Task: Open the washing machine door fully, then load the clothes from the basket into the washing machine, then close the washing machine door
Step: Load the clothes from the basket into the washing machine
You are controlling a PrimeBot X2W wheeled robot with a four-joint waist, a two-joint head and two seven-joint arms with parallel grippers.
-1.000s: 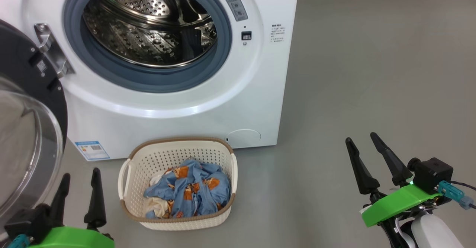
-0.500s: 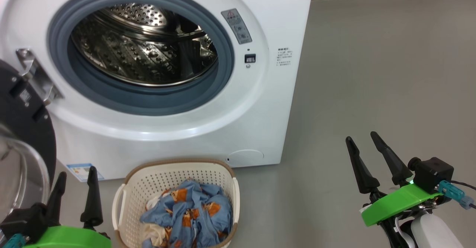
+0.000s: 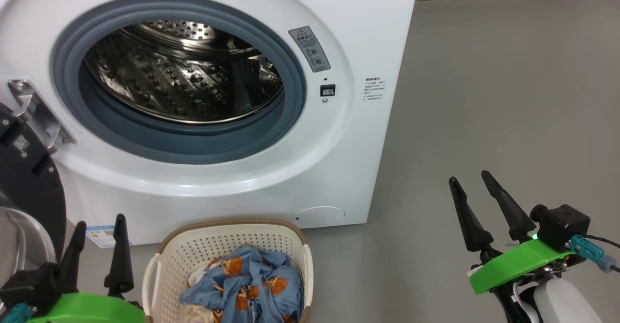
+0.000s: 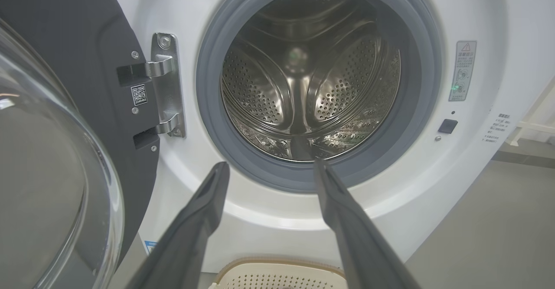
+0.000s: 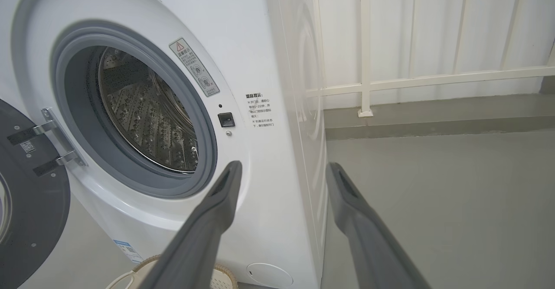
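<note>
- Big white washing machine (image 3: pixel 348 168) right in front, round mouth wide open.
- Round black washing machine door (image 3: pixel 29 187) swung out to the left on a metal hinge (image 3: pixel 36 112), with a see-through glass bowl (image 3: pixel 19 240) bulging from its middle.
- Grey rubber ring (image 3: pixel 184 148) around the mouth, shiny drum (image 3: pixel 184 90) full of little holes behind it.
- Cream basket (image 3: pixel 232 226) on the grey floor (image 3: pixel 484 95), just in front of the machine and below the mouth, cut off by the bottom edge of the head view.
- Heap of clothes (image 3: pixel 247 284) in the basket: blue cloth with orange-brown patches, a bit of cream cloth at the left.
- Low at the left, the left gripper (image 3: pixel 100 223), squeezed between door and basket, two dark fingers (image 3: pixel 121 250) spread wide, holding nothing.
- Low at the right, the right gripper (image 3: pixel 470 178) over bare floor, well apart from machine and basket, fingers (image 3: pixel 467 216) spread wide too, holding nothing.
- Small blue label (image 3: pixel 99 236) on the machine's front, partly hidden behind the left fingers.
- Grey warning sticker (image 3: pixel 310 49) and dark latch hole (image 3: pixel 328 90) right of the mouth; round cap (image 3: pixel 321 215) low on the front.
- White railing (image 5: pixel 364 46) and pale wall (image 5: pixel 412 29) behind the machine.
</note>
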